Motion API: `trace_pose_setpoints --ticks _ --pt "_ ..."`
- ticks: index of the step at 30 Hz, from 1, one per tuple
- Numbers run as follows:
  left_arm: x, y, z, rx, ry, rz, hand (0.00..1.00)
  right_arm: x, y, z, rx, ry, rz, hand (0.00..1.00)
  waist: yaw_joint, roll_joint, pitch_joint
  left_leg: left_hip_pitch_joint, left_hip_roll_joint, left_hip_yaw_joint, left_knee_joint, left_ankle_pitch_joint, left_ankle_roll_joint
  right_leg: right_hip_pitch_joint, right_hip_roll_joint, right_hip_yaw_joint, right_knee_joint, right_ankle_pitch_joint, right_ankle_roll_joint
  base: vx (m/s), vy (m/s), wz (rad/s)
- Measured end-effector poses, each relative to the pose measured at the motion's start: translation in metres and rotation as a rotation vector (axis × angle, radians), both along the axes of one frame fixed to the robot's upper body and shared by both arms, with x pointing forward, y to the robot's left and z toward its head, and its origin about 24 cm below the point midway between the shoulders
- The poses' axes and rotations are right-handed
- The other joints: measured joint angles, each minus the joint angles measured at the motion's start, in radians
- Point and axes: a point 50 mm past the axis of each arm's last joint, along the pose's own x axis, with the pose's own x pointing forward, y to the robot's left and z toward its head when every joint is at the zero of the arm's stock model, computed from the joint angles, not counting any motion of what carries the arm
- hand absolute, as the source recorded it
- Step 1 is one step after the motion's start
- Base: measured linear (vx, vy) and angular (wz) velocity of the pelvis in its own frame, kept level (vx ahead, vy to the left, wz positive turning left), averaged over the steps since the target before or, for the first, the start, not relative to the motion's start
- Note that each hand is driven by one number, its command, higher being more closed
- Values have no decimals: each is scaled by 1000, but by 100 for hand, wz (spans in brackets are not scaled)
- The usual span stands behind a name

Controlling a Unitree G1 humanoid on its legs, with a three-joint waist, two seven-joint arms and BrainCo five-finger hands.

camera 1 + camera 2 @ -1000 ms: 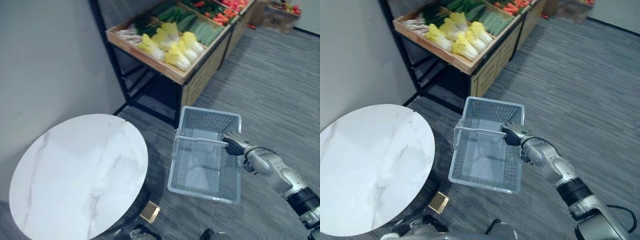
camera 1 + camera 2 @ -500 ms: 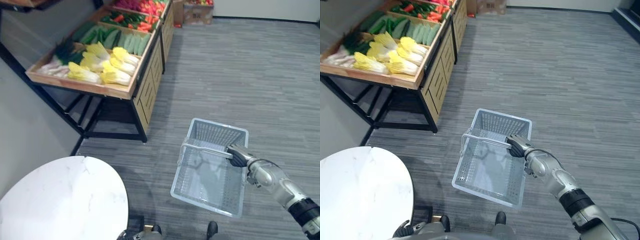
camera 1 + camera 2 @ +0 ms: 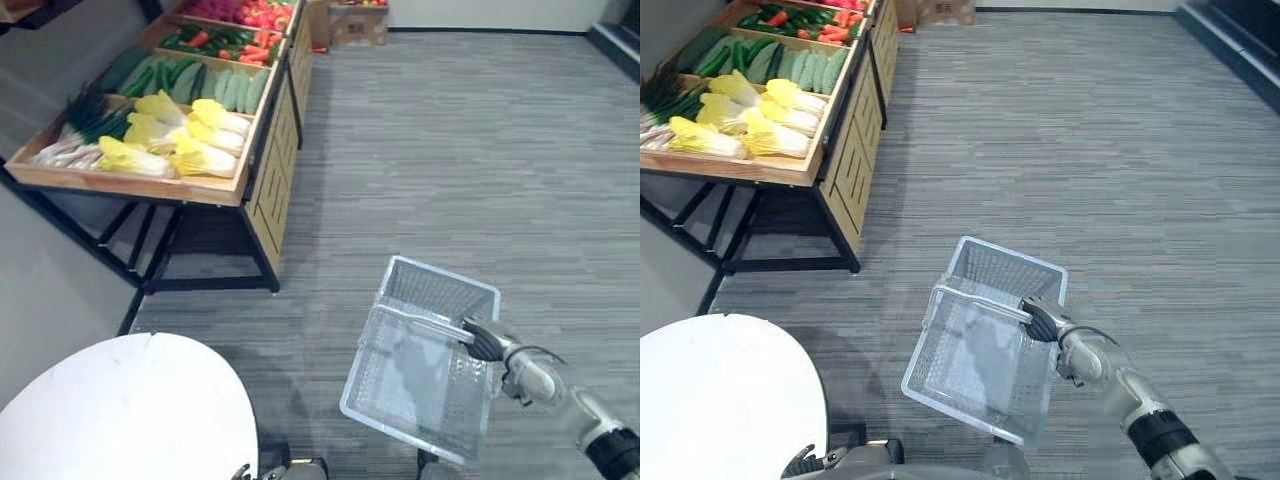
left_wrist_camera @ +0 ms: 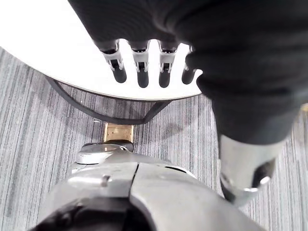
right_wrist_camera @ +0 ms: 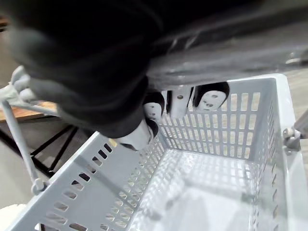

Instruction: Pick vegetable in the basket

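Over at the long wooden display stand (image 3: pixel 262 190), the trays were full: pale yellow leafy cabbages (image 3: pixel 185 140) lay heaped in the nearest one, with green-topped white leeks (image 3: pixel 75 135) just beside them. Long green cucumbers (image 3: pixel 215 88) filled the tray behind, and red and green peppers (image 3: pixel 225 35) lay further back. All the vegetables lay on the stand, well apart from the carrier.

And there was the pale grey perforated plastic basket (image 3: pixel 441 291), hanging tilted over the grey striped carpet (image 3: pixel 480 150), its slotted floor bare in the right wrist view. The right hand (image 3: pixel 487 340) had it. The fingers (image 5: pixel 211 96) were curled tight round the thin metal wire handle (image 3: pixel 425 323) at the basket's right side, and the basket's whole weight hung from that grip.

The left hand (image 4: pixel 192 43) hung beside the round white marble worktop (image 3: pixel 130 410), its fingers straight and loose, holding nothing and touching nothing. The worktop's pale edge showed just past their dark tips.
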Motion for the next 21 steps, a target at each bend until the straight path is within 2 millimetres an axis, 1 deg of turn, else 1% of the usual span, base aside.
trace_pose_setpoints --ticks 1,2,3,4,5,6,7,9,10,11,12,13,14,15,16,17,18,19,20,21 --pt "0 -1 0 3 5 -18 0 -1 -1 -1 -4 6 -10 100 0 5 4 18 9 6 -9 -14 9 -44 4 -1 101 1 -1 -38 46 -49" --pt "1 -1 0 6 9 -30 0 0 -2 -1 0 2 -19 100 -1 7 6 33 12 13 -16 -15 11 -74 8 -3 168 6 -8 -46 41 -52" --pt "2 2 0 18 15 -63 0 0 -2 0 9 -4 -31 100 -7 7 14 76 17 29 -35 -15 13 -116 9 -7 289 28 -41 -10 63 -33" --pt "3 3 1 33 22 -112 0 0 -2 -1 21 -9 -44 100 -16 0 21 122 17 30 -54 -15 19 -142 2 -15 386 54 -77 25 63 -18" --pt "5 4 1 42 21 -133 0 0 -1 -1 31 -12 -53 100 -24 -6 26 140 16 28 -61 -15 24 -151 -5 -18 428 65 -86 52 43 1" --pt "10 6 2 53 19 -171 0 -1 -1 -2 53 -16 -73 100 -38 -7 32 168 16 26 -76 -15 38 -177 -17 -30 493 68 -93 65 26 9" --pt "14 6 3 66 20 -209 0 -1 0 -1 68 -26 -81 100 -52 -15 31 180 21 22 -81 -18 45 -179 -25 -60 485 34 -96 82 20 9" --pt "25 5 5 71 2 -228 0 0 -1 0 77 -36 -86 100 -59 -16 32 180 28 13 -88 -18 45 -186 -17 -95 420 10 -100 238 -44 13" --pt "49 3 10 79 -58 -251 0 1 -3 2 80 -46 -95 100 -61 -8 38 172 43 2 -92 -19 44 -192 5 -118 259 17 -92 246 -70 17" --pt "58 2 13 81 -85 -260 0 1 -4 3 80 -48 -98 100 -61 -5 41 173 48 0 -91 -22 43 -192 12 -119 199 24 -81 241 -100 21" --pt "76 -1 20 90 -147 -280 0 2 -6 5 81 -58 -108 100 -61 1 45 181 59 -4 -89 -28 41 -192 18 -118 79 44 -62 296 -135 16" --pt "85 -2 24 96 -180 -286 0 3 -7 5 81 -60 -113 100 -61 0 45 187 63 -9 -89 -26 33 -191 18 -115 23 50 -53 474 -228 27" --pt "102 -3 32 110 -242 -296 0 3 -8 6 80 -63 -118 100 -62 -5 47 211 72 -23 -92 -44 11 -186 16 -111 -52 55 -46 535 -296 44" --pt "115 0 40 131 -288 -309 0 1 -8 5 81 -58 -119 100 -68 -19 44 247 79 -37 -99 -71 -29 -171 7 -112 -68 48 -46 475 -308 49" --pt "119 0 43 139 -308 -312 0 1 -10 4 81 -56 -124 100 -76 -13 45 267 93 -52 -103 -85 -49 -170 9 -112 -42 116 -54 492 -356 54" --pt "125 -8 45 131 -328 -316 0 3 -14 7 82 -73 -154 100 -85 41 40 277 147 -71 -94 -88 -51 -197 42 -137 73 101 -56 493 -379 24" --pt "130 -13 47 124 -354 -328 0 4 -18 10 77 -84 -170 100 -77 68 33 269 180 -100 -54 -52 -59 -224 68 -150 151 29 -78 566 -446 9" --pt "131 -14 48 124 -365 -328 0 5 -18 11 78 -86 -171 100 -76 70 32 248 196 -129 -1 -16 -73 -226 80 -156 189 -13 -94 459 -375 -9" --pt "130 -15 47 122 -362 -325 0 5 -18 10 80 -84 -172 100 -77 71 31 226 204 -147 46 7 -82 -219 86 -165 205 -39 -100 466 -355 6" --pt "124 -16 43 111 -343 -317 0 2 -18 7 84 -73 -178 100 -83 71 31 162 222 -177 213 90 -100 -178 101 -184 220 -85 -111 498 -310 12"
